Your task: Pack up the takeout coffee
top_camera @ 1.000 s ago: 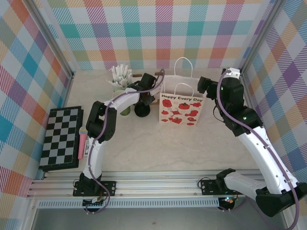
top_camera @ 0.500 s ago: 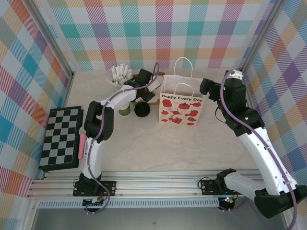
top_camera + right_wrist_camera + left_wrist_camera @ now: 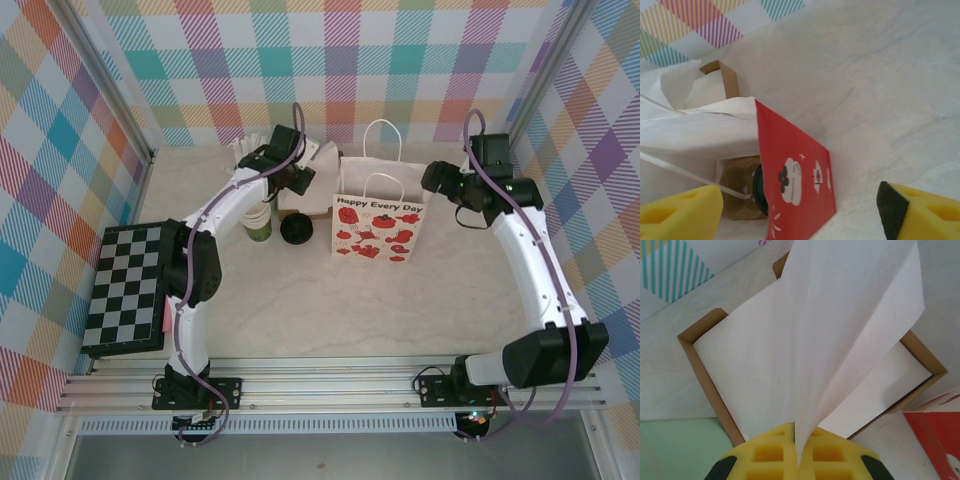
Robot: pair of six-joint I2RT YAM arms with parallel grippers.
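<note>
One black-lidded coffee (image 3: 295,229) sits beside bag (image 3: 378,228); left claw (image 3: 799,442) grips napkin (image 3: 830,340), right claw (image 3: 797,210) released.

Napkin (image 3: 805,340) thin matt paper; box (image 3: 701,370) brown cardboard; bag (image 3: 795,172) smooth printed paper

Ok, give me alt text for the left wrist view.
The yellow left jaws, shut, pinch a white paper napkin that rises from an open brown cardboard box of napkins. The corner of a red paper bag shows at lower right.
</note>
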